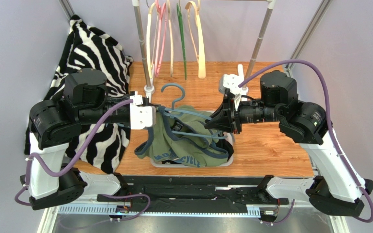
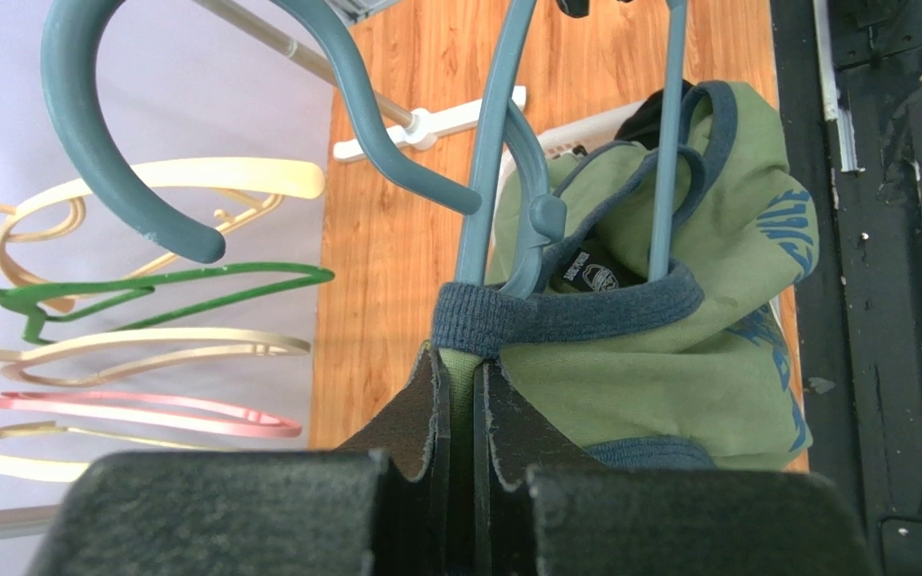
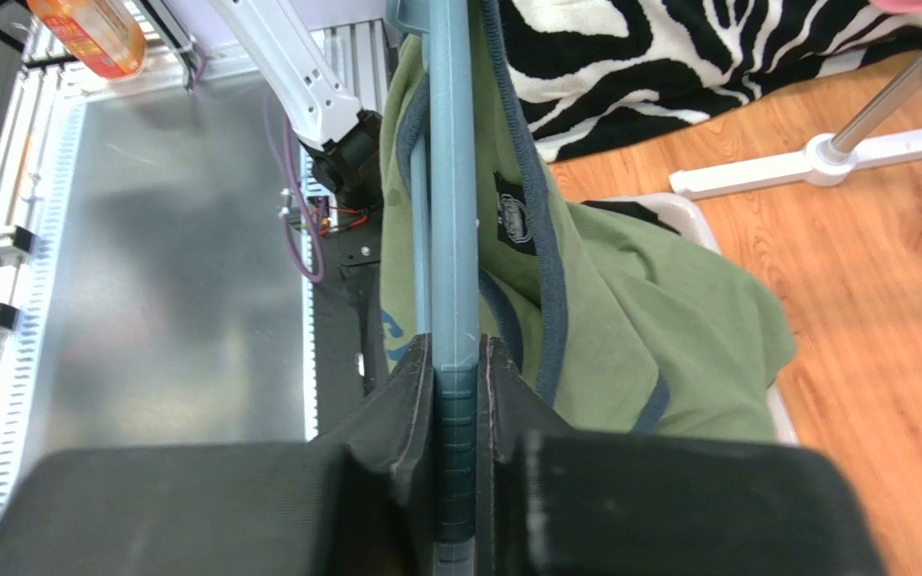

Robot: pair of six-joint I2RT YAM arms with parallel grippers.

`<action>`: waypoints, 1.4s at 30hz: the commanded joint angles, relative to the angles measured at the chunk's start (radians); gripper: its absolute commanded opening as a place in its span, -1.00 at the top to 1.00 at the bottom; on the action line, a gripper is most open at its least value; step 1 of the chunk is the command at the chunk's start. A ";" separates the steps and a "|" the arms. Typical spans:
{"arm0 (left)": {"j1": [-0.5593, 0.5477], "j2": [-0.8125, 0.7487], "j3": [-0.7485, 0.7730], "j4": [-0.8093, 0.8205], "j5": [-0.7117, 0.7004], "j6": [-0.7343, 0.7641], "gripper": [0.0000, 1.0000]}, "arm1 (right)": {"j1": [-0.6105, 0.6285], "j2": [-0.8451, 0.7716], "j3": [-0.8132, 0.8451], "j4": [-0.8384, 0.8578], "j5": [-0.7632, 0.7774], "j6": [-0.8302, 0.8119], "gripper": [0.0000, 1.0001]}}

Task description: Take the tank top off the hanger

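Note:
An olive-green tank top (image 1: 183, 143) with navy trim hangs bunched on a blue-grey plastic hanger (image 1: 174, 97) above the middle of the table. My left gripper (image 1: 155, 115) comes in from the left and is shut on the top's green fabric just below its navy trim (image 2: 460, 366). From the right, my right gripper (image 1: 212, 125) is shut on the hanger's arm (image 3: 454, 240), which runs straight up between the jaws. The tank top (image 3: 634, 324) drapes to the right of that arm in the right wrist view. The hanger's hook (image 2: 105, 132) curls at upper left in the left wrist view.
A zebra-print cloth (image 1: 96, 63) lies piled at the left. A clothes rack (image 1: 142, 43) at the back holds several empty hangers (image 1: 193, 34). A white tray (image 1: 230, 162) sits under the tank top. The rack's white foot (image 3: 827, 162) lies on the wooden tabletop.

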 commanded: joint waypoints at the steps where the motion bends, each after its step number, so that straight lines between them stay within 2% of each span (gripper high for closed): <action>1: -0.004 -0.013 0.024 0.032 -0.004 -0.003 1.00 | 0.002 -0.062 0.002 0.024 0.004 0.006 1.00; 11: -0.004 0.019 0.033 0.114 -0.102 -0.055 1.00 | 0.002 -0.153 -0.035 0.078 0.144 0.038 1.00; 12: -0.004 0.024 0.032 0.143 -0.116 -0.068 0.94 | 0.001 -0.153 -0.026 0.076 0.156 0.038 1.00; 14: -0.004 0.036 0.024 0.173 -0.158 -0.106 0.75 | 0.002 -0.151 -0.015 0.061 0.205 0.033 1.00; 15: -0.004 0.047 0.024 0.179 -0.168 -0.126 0.45 | 0.004 -0.153 -0.006 0.053 0.234 0.024 1.00; 17: -0.004 0.050 0.023 0.200 -0.205 -0.151 0.15 | 0.005 -0.159 0.005 0.033 0.268 0.012 1.00; 18: -0.004 0.050 0.021 0.208 -0.219 -0.169 -0.05 | 0.007 -0.166 0.017 0.025 0.285 -0.002 1.00; 19: -0.004 0.048 0.018 0.217 -0.251 -0.175 -0.33 | 0.008 -0.174 0.022 0.019 0.315 -0.008 1.00; 23: -0.004 0.022 0.032 0.269 -0.308 -0.212 -0.85 | 0.007 -0.213 0.043 0.008 0.388 -0.028 1.00; 24: -0.004 0.018 0.041 0.272 -0.314 -0.233 -0.90 | 0.007 -0.219 0.045 0.010 0.400 -0.029 1.00; 29: -0.004 -0.033 0.044 0.279 -0.261 -0.328 -0.93 | 0.007 -0.245 0.043 0.012 0.449 -0.037 1.00; 30: -0.004 -0.044 0.033 0.279 -0.250 -0.391 -0.93 | 0.008 -0.243 0.045 0.009 0.455 -0.040 1.00; 32: -0.004 -0.051 -0.017 0.259 -0.167 -0.442 -0.92 | 0.007 -0.243 0.045 0.008 0.461 -0.048 1.00; 37: -0.002 -0.036 -0.108 0.252 0.018 -0.568 -0.74 | 0.007 -0.252 0.031 0.030 0.510 -0.060 1.00; 42: -0.002 0.005 -0.105 0.297 0.083 -0.647 -0.68 | 0.007 -0.259 0.017 0.036 0.543 -0.077 1.00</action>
